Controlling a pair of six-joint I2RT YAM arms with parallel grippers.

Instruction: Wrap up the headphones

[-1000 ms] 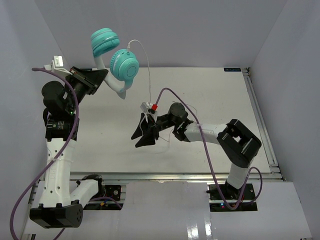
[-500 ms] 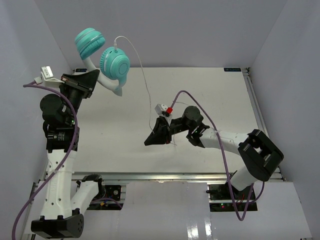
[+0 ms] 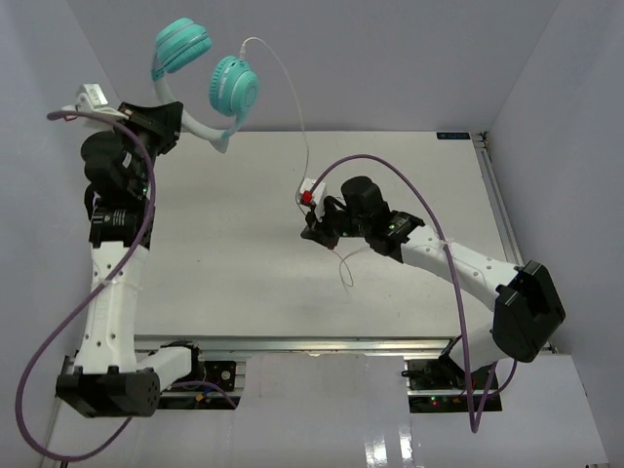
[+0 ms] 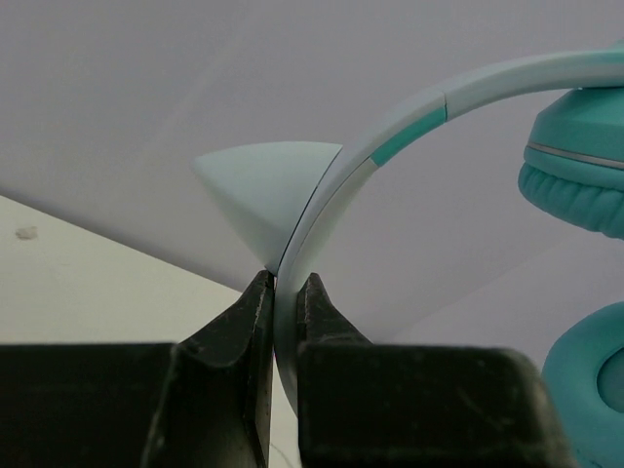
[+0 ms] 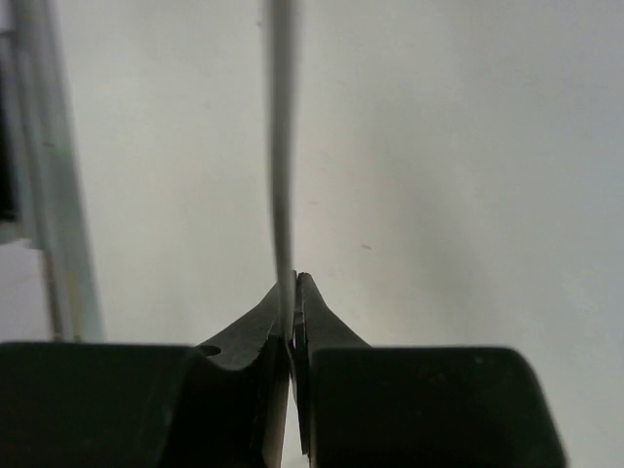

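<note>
The headphones (image 3: pixel 234 85) hang in the air at the back left, two teal ear cups above a pale headband (image 3: pixel 195 127). My left gripper (image 3: pixel 168 125) is shut on the headband (image 4: pixel 336 185), which runs up between its jaws; an ear cup (image 4: pixel 580 161) shows at right. The thin whitish cable (image 3: pixel 289 93) runs from the right cup down to my right gripper (image 3: pixel 310 229), which is shut on it over the table middle. In the right wrist view the cable (image 5: pixel 282 136) rises straight from the closed tips. A loose cable end (image 3: pixel 343 268) curls below.
The white table (image 3: pixel 214 253) has a metal rail (image 3: pixel 502 224) along its right edge and another along the front. Grey walls enclose left, back and right. Purple arm cables (image 3: pixel 390 175) loop over both arms.
My left arm has swung the headphones, turning them and lifting them toward the back. My right gripper moved right and toward the back with the cable, its arm stretching out.
</note>
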